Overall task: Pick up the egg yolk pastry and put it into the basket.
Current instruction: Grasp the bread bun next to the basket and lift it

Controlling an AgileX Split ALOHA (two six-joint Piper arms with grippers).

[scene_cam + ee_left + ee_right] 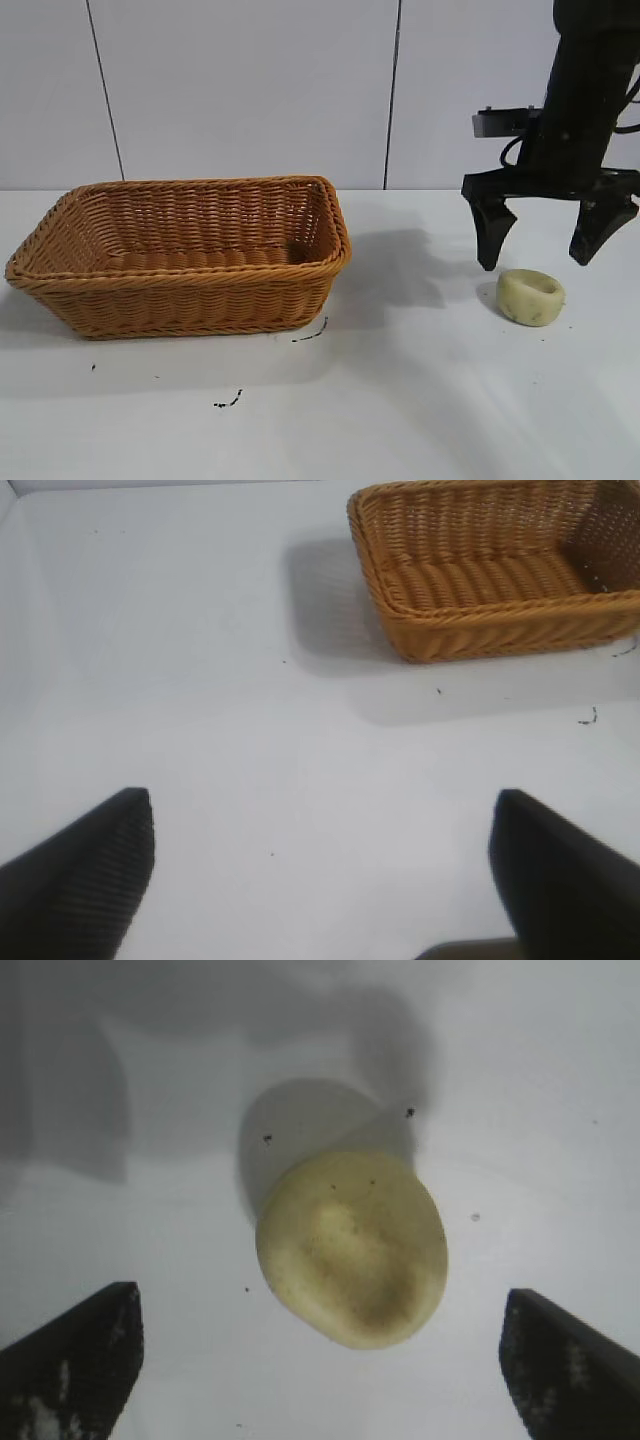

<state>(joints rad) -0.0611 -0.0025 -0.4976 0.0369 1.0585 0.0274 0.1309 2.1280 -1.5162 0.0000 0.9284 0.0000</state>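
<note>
White table (400, 400) is seen bearing the basket (190, 285), nothing inside; egg yolk pastry (531, 297) is framed just below the wide-open, unladen right end effector (545, 245).

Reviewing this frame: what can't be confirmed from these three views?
- Left gripper: absent from the exterior view; its wrist view shows only two jaw tips, open, cut by the bottom edge.
- Large orange-brown woven wicker basket: its near wall hides part of the floor in the exterior view; the left wrist view's right edge crops it.
- Small pale yellowish-green round pastry: underside unseen; right gripper above, open.
</note>
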